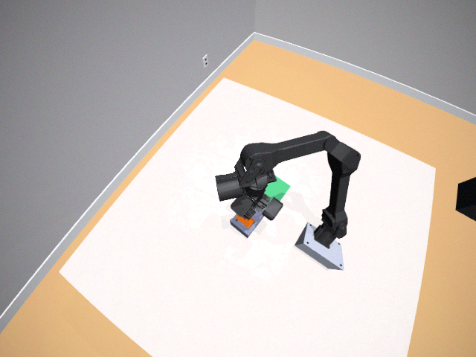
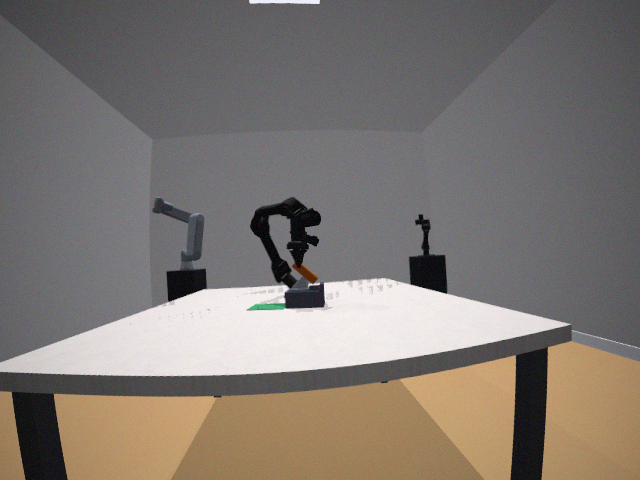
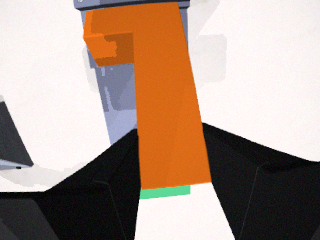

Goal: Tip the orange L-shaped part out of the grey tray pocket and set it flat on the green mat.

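Note:
My gripper [image 2: 298, 265] [image 3: 168, 133] is shut on the plain end of the orange part [image 1: 245, 221] [image 2: 306, 273] [image 3: 162, 95]. The part is tilted, with the pinched end high and the L-shaped end low. It hangs above the grey tray [image 1: 246, 232] [image 2: 305, 298] [image 3: 117, 92], raised out of the pocket. The fingers are on both long sides of the part in the wrist view. The green mat [image 1: 282, 187] [image 2: 266, 307] [image 3: 165, 193] lies flat beside the tray, partly hidden by the arm in the top view.
The tray has a raised wall [image 2: 321, 287] at its right side in the exterior view. The arm's own grey base [image 1: 326, 253] stands on the white table [image 1: 268, 300] [image 2: 206, 346]. Two other arms stand on dark pedestals [image 2: 186, 284] [image 2: 428, 272] beyond the table.

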Motion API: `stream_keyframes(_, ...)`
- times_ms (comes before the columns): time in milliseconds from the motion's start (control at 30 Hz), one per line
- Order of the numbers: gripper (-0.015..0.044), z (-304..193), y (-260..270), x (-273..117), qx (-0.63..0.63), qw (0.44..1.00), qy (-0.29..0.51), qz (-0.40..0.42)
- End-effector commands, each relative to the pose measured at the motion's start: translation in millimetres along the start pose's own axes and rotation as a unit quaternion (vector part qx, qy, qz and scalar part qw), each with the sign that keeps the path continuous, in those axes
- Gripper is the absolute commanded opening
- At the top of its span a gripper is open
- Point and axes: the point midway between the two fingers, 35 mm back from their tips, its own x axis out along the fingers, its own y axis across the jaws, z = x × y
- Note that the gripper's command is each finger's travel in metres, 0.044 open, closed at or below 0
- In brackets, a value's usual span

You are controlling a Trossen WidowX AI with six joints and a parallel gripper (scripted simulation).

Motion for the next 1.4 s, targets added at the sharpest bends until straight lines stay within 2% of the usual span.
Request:
stream_keyframes(0,0.0000,-12,1,1,0.002,1.000,0.001,0.003)
stream_keyframes(967,0.0000,-156,15,2,0.000,1.000,-0.006,-0.013)
stream_keyframes(1367,0.0000,-162,15,10,0.000,1.000,-0.002,-0.008)
